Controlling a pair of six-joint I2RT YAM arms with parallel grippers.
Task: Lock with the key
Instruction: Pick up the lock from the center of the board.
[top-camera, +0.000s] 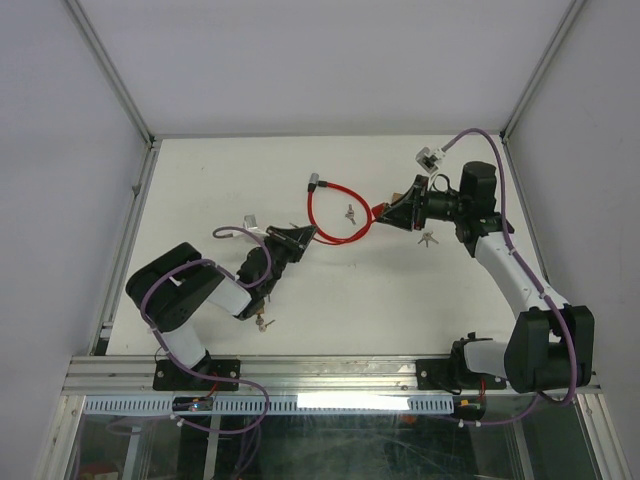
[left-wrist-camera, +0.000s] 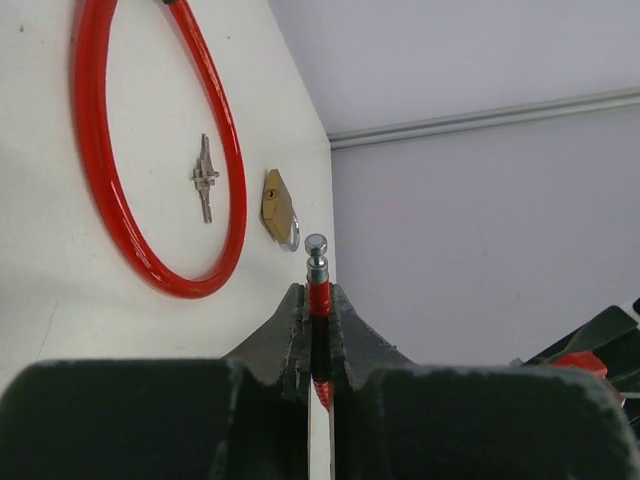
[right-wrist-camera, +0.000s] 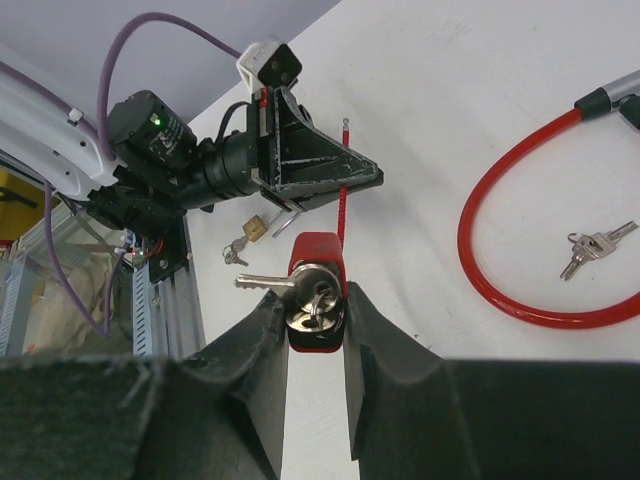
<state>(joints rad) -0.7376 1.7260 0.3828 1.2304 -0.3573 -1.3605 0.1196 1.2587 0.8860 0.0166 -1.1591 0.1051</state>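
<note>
And the left tool (left-wrist-camera: 317, 303) is clamped tight on the pin end of the red cable (left-wrist-camera: 195, 288) mid-frame, the right tool (right-wrist-camera: 315, 303) grips the lock body (right-wrist-camera: 317, 258), key (right-wrist-camera: 262, 283) inserted, spare keys (left-wrist-camera: 205, 178) inside the loop, brass padlock (left-wrist-camera: 278, 208) just outside it.

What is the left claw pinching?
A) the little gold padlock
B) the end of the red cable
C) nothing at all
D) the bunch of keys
B: in the left wrist view the left claw is shut on the red cable just below its silver tip, while the keys and the gold padlock lie apart from it.
</note>
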